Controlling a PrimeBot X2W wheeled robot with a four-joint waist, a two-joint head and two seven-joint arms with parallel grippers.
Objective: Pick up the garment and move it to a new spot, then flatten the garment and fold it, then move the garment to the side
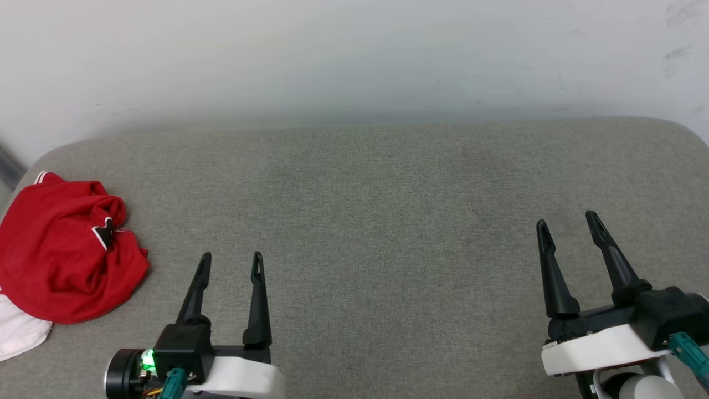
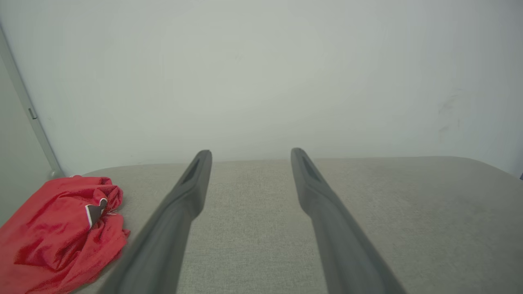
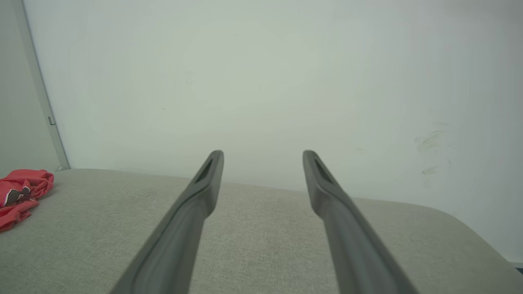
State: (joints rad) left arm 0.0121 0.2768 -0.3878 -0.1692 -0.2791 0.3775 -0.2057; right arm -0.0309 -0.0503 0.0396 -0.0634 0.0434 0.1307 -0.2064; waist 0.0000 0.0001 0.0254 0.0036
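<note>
The garment (image 1: pixel 61 249) lies crumpled in a red heap at the far left of the grey padded surface, with a white sleeve poking out at its near side and a bit of black print showing. It also appears low on the left as the garment (image 2: pixel 61 237) and, smaller, as the garment (image 3: pixel 20 196). My left gripper (image 1: pixel 232 257) hovers open to the right of the heap, apart from it, nothing between its fingers. My right gripper (image 1: pixel 568 219) stands open far to the right, also holding nothing.
The grey fabric surface (image 1: pixel 388 221) has rounded far corners and runs up against a pale wall (image 1: pixel 354 55). A grey vertical strip (image 2: pixel 24 106) stands at the wall's left, just behind the garment.
</note>
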